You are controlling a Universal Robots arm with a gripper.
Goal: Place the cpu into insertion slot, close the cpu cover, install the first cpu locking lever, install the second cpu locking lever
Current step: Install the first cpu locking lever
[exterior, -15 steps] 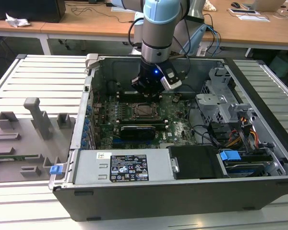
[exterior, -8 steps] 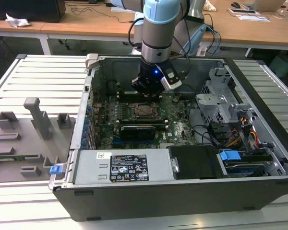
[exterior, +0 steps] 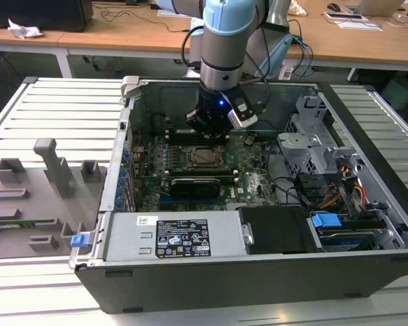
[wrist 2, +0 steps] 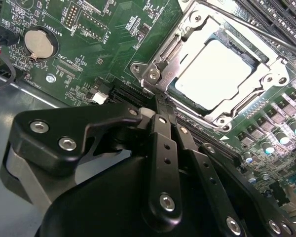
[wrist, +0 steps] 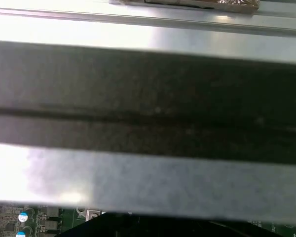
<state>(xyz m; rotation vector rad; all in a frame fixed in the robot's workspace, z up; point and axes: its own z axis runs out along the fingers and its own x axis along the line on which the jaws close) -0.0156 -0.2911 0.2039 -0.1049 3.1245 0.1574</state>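
- The cpu [wrist 2: 218, 74], a flat square chip with a pale silver top, lies seated in the insertion slot [wrist 2: 259, 58] near the middle of the green motherboard [wrist 2: 113, 29]; in the exterior view the chip [exterior: 205, 155] shows as a small grey square on the board.
- The cpu cover [wrist 2: 187, 37], a metal frame with a large square cut-out, lies down flat around the chip (its top shows through the opening).
- A thin metal lever [wrist 2: 246, 24] runs along the far side of the socket; whether it is latched cannot be told.
- The gripper [wrist 2: 160, 101] reaches down to the socket's near corner; its black fingers [wrist 2: 163, 143] are drawn narrowly together with their tips at the cover's corner tab; whether they pinch anything cannot be told.
- In the exterior view the arm [exterior: 221, 41] stands upright above the open computer case [exterior: 190, 278], with the gripper [exterior: 214, 122] just beyond the socket, toward the case's back wall.
- A round coin battery [wrist 2: 38, 43] sits on the board, well apart from the socket.
- The case rests on a slatted metal worktop [exterior: 54, 109]; grey holders [exterior: 51, 166] stand near its edge at the exterior view's left.
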